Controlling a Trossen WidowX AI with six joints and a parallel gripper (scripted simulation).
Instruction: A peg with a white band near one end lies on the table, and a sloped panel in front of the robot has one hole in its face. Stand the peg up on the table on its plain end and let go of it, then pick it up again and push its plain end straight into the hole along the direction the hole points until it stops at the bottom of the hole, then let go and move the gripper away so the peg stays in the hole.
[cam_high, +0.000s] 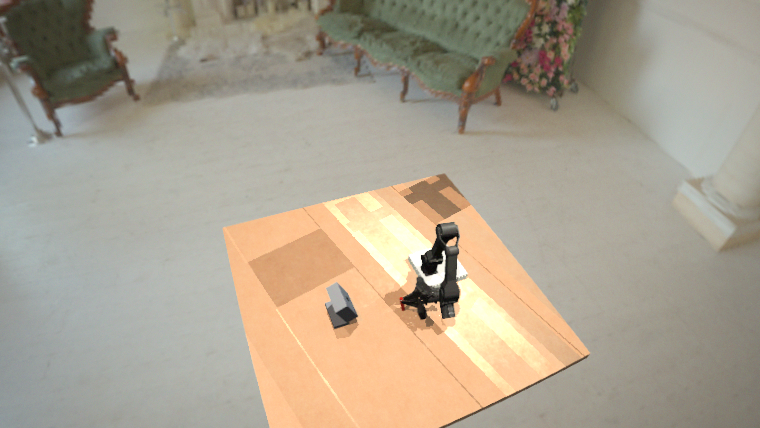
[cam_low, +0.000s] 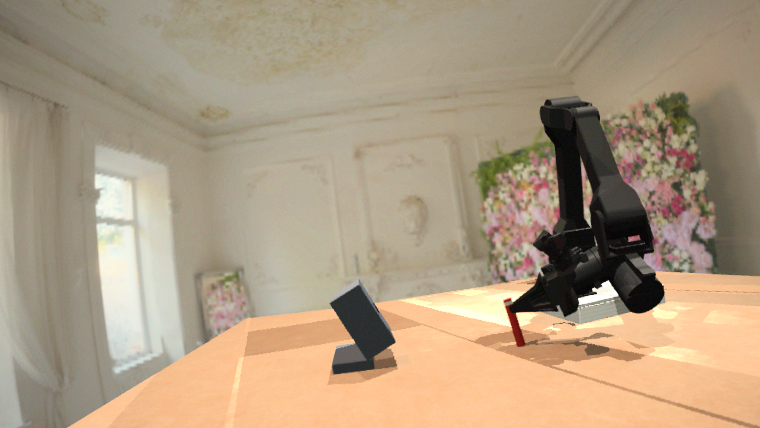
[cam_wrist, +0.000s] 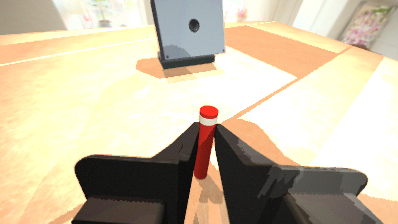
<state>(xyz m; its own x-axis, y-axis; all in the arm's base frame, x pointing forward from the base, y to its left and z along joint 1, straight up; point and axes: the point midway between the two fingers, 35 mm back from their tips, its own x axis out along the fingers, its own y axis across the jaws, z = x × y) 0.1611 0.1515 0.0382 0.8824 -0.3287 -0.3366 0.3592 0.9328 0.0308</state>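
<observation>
A red peg (cam_high: 402, 304) (cam_low: 515, 325) (cam_wrist: 204, 147) stands nearly upright, leaning slightly, with its white-banded end up and its plain end at or just above the table; contact cannot be told for certain. My gripper (cam_low: 511, 308) (cam_wrist: 206, 127) is shut on the peg's upper part, just below the white band. The sloped panel (cam_high: 341, 301) (cam_low: 363, 319) (cam_wrist: 175, 30) stands on a dark base, apart from the peg. Its face is turned toward the gripper, and one round dark hole (cam_wrist: 194, 25) shows in it in the wrist view.
The wooden table (cam_high: 372, 372) (cam_low: 452, 393) carries the panel and the arm. The arm's white base plate (cam_high: 458, 272) (cam_low: 600, 311) is behind the gripper. The panel's dark foot (cam_low: 351, 358) (cam_wrist: 187, 61) rests on the table. Patches of light and shadow cross the table top.
</observation>
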